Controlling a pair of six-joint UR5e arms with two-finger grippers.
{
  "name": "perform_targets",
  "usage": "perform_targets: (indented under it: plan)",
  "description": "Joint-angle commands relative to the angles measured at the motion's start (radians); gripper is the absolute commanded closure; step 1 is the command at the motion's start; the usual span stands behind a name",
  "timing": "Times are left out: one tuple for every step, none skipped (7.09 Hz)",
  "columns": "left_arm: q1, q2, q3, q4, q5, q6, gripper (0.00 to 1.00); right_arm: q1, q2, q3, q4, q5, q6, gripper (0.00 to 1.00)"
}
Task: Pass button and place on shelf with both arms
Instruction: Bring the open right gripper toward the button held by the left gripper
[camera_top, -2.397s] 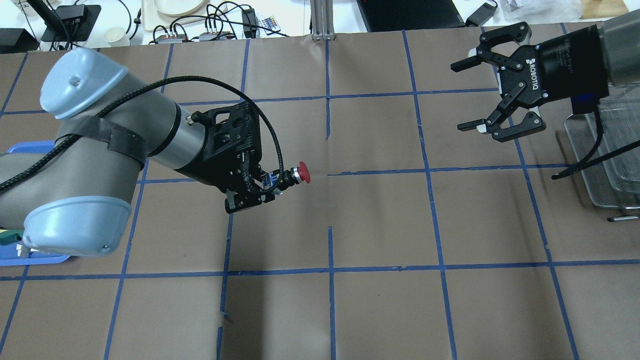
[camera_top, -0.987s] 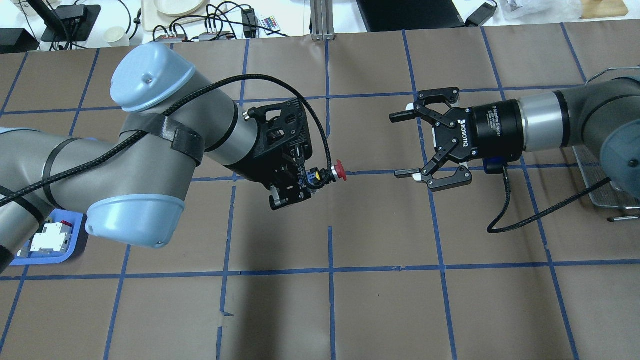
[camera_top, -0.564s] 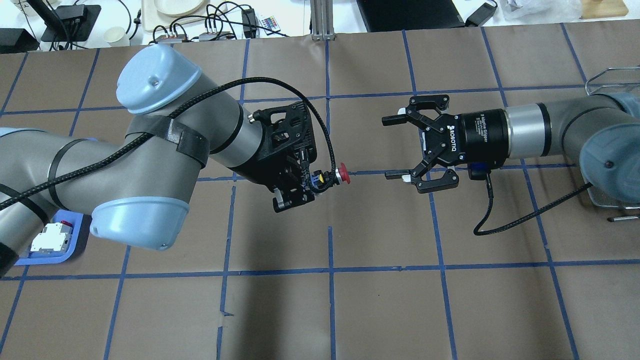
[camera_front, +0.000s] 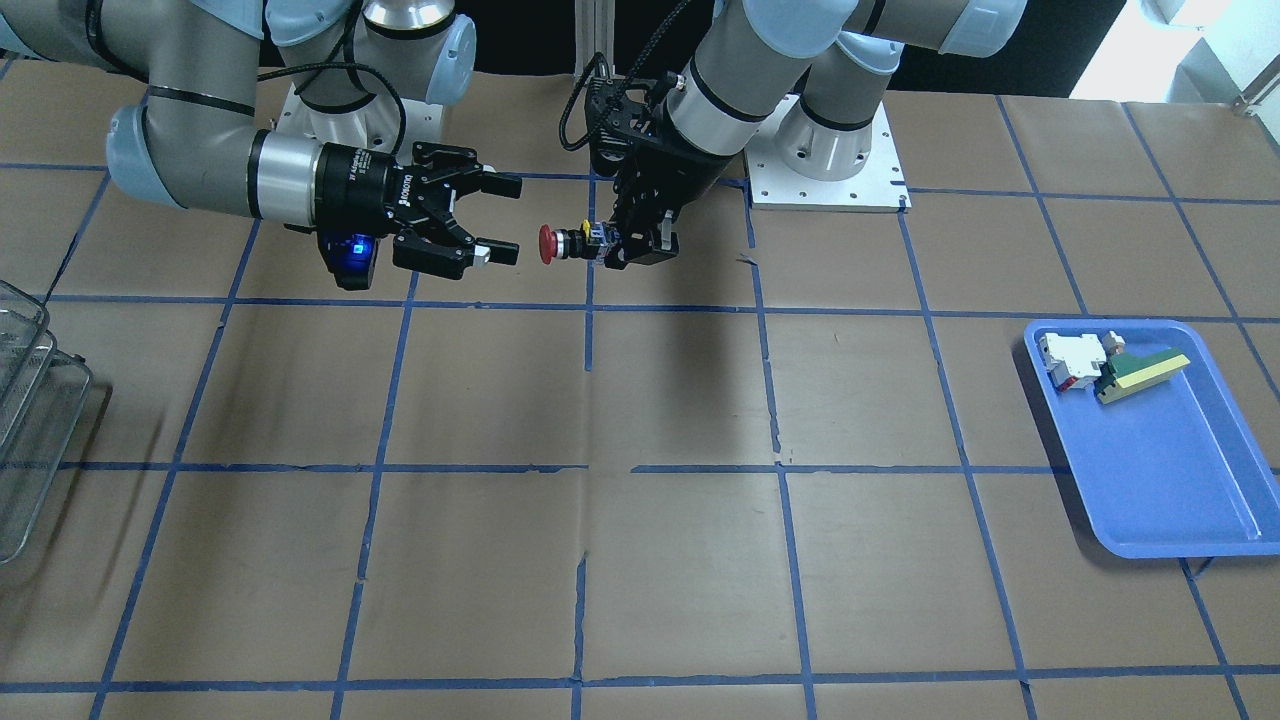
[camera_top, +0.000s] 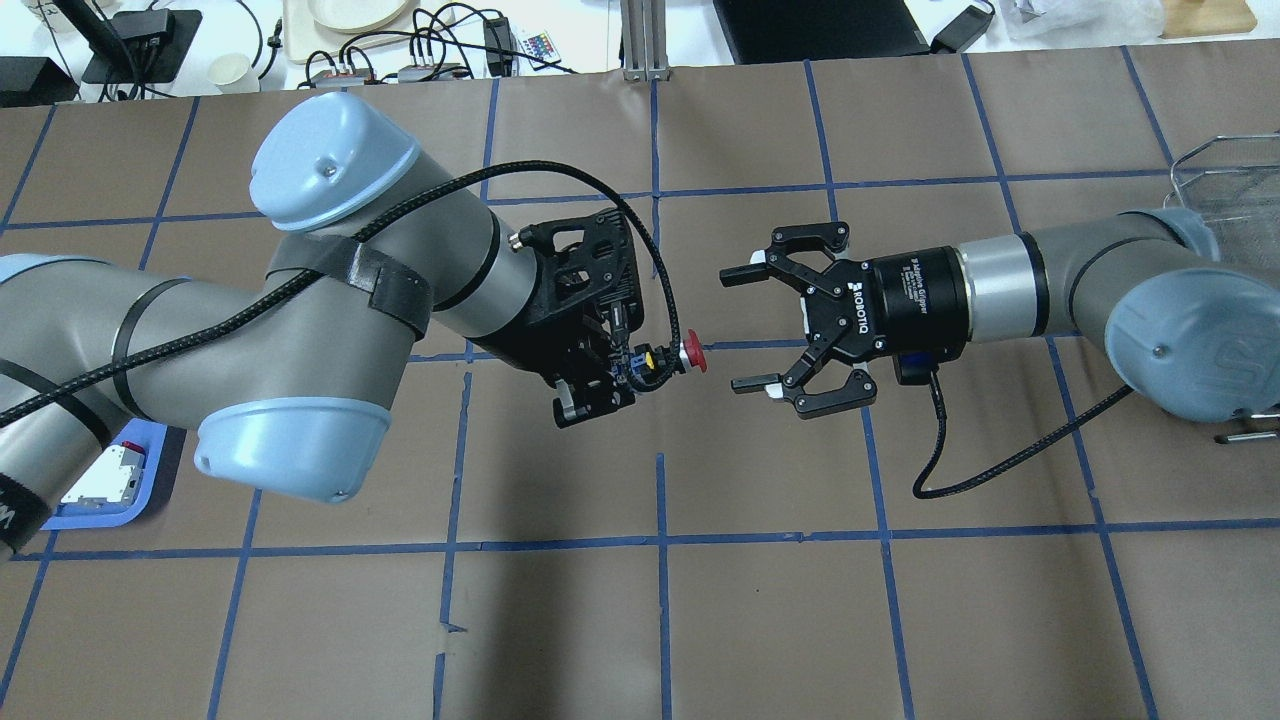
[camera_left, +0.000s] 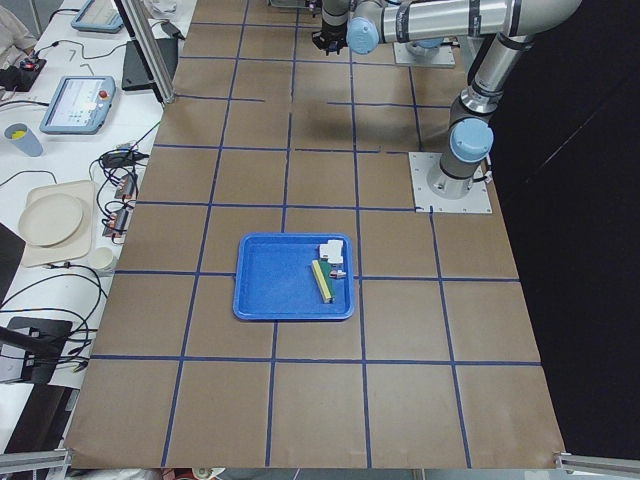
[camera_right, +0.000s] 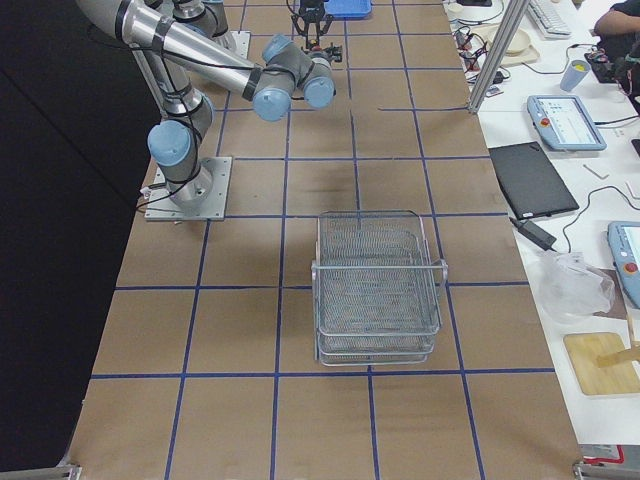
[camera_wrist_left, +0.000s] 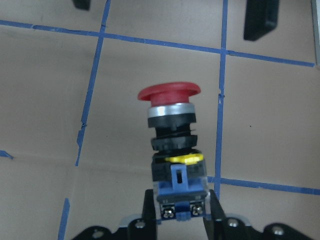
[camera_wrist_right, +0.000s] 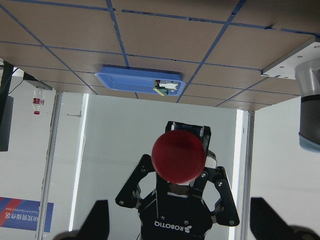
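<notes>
The button (camera_top: 690, 357), a red mushroom cap on a black body with a blue base, is held level above the table's middle by my left gripper (camera_top: 630, 370), which is shut on its base. The cap points at my right gripper (camera_top: 742, 330), which is open, empty and a short gap away, its fingers level with the cap. In the front-facing view the button (camera_front: 550, 244) sits just off the right gripper (camera_front: 503, 220). The left wrist view shows the button (camera_wrist_left: 170, 107) clamped at its blue base. The wire shelf (camera_right: 378, 290) stands at the table's right end, beyond the right arm.
A blue tray (camera_front: 1160, 470) at the table's left end holds a white-and-red block (camera_front: 1068, 358) and a green-and-yellow wedge (camera_front: 1140, 372). The brown table bears a grid of blue tape. Cables, plates and tablets lie past the far edge (camera_top: 420, 40).
My right arm has swung in from the far right toward the middle, staying open. My left arm has carried the button a little to the right. The gap between them has shrunk.
</notes>
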Motion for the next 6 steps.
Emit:
perform_targets:
  plan:
    - [0.0, 0.002, 0.0, 0.013, -0.005, 0.003, 0.67, 0.003, 0.007, 0.029, 0.003, -0.003, 0.001, 0.0]
    - [0.0, 0.005, 0.002, 0.013, -0.01, 0.0, 0.67, 0.003, 0.007, 0.048, -0.008, 0.001, 0.002, 0.0]
    - [0.001, 0.013, 0.002, 0.013, -0.013, 0.0, 0.67, 0.005, 0.007, 0.048, -0.011, 0.003, 0.016, 0.0]
    - [0.001, 0.016, 0.0, 0.013, -0.013, 0.002, 0.67, 0.006, 0.01, 0.04, -0.016, 0.006, 0.045, 0.0]
    - [0.001, 0.013, 0.0, 0.013, -0.013, 0.002, 0.67, 0.009, 0.012, 0.043, -0.016, 0.004, 0.047, 0.0]
    - [0.004, 0.022, 0.002, 0.011, -0.014, 0.0, 0.67, 0.012, 0.015, 0.037, -0.02, 0.007, 0.05, 0.0]
